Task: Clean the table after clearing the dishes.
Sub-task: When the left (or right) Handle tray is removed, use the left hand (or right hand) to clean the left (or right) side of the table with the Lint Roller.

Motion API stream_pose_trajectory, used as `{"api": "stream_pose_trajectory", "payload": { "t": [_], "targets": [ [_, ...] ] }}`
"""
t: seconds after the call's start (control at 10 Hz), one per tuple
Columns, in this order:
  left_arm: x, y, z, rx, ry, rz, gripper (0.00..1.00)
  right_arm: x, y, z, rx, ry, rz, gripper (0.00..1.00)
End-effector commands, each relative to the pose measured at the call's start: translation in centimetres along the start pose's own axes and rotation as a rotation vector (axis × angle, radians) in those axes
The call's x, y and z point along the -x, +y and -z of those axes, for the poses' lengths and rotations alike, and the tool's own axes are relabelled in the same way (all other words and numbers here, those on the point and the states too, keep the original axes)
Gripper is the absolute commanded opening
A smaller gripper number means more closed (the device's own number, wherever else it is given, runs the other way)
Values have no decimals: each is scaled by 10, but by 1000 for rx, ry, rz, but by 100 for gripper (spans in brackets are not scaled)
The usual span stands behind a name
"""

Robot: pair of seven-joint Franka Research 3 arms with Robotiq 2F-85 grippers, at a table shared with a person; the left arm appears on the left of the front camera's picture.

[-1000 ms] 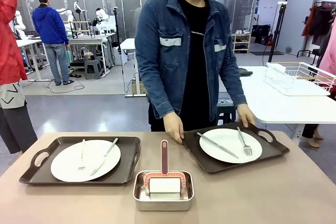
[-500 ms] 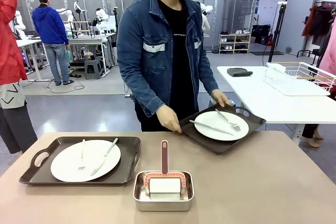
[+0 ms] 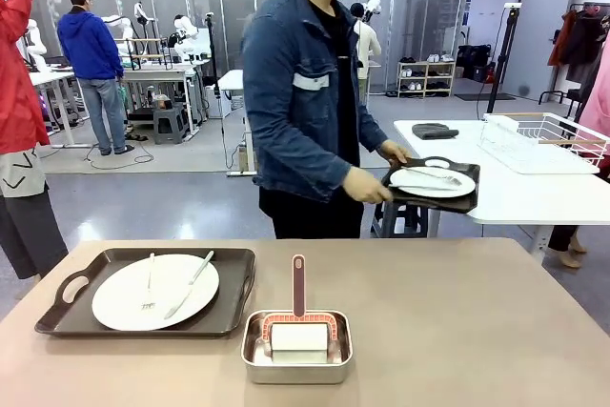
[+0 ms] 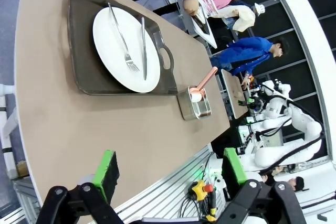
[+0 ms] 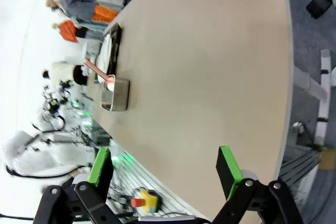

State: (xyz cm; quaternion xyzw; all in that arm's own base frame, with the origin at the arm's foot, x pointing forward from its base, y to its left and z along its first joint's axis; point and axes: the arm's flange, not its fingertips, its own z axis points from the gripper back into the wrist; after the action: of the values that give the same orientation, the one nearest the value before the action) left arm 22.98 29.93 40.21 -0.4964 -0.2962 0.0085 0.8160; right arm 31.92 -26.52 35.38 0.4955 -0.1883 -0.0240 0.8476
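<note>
A tray (image 3: 236, 266) and a steel pan (image 3: 252, 356) sat on the table (image 3: 477, 331). Out front, a person (image 3: 305, 92) held another tray (image 3: 434, 203) at a white table (image 3: 515, 193). The wrist views showed the left gripper (image 4: 169, 165) and right gripper (image 5: 163, 167), jaws apart.

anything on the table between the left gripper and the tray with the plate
Nothing: in the left wrist view the table is bare from the left gripper to the tray; the steel pan sits aside.

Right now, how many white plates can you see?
2. One plate lies on the dark tray on the brown table, on the robot's left. The other plate sits on a second tray that the person holds beside the white table. None seems hidden.
</note>
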Motion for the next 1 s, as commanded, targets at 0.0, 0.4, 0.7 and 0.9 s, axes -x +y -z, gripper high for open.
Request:
{"api": "stream_pose_trajectory", "payload": {
  "t": [0.0, 0.4, 0.7, 0.9],
  "targets": [
    [3, -1, -2, 16, -12, 13, 100, -36, 89, 37, 135, 139, -271, 100],
    [3, -1, -2, 16, -12, 13, 100, -55, 254, 224, 283, 605, -772, 100],
    [3, -1, -2, 16, -12, 13, 100, -24, 291, 345, 334, 829, -977, 100],
    [3, -1, -2, 16, -12, 13, 100, -9, 298, 383, 386, 893, -1075, 100]
  ]
}}
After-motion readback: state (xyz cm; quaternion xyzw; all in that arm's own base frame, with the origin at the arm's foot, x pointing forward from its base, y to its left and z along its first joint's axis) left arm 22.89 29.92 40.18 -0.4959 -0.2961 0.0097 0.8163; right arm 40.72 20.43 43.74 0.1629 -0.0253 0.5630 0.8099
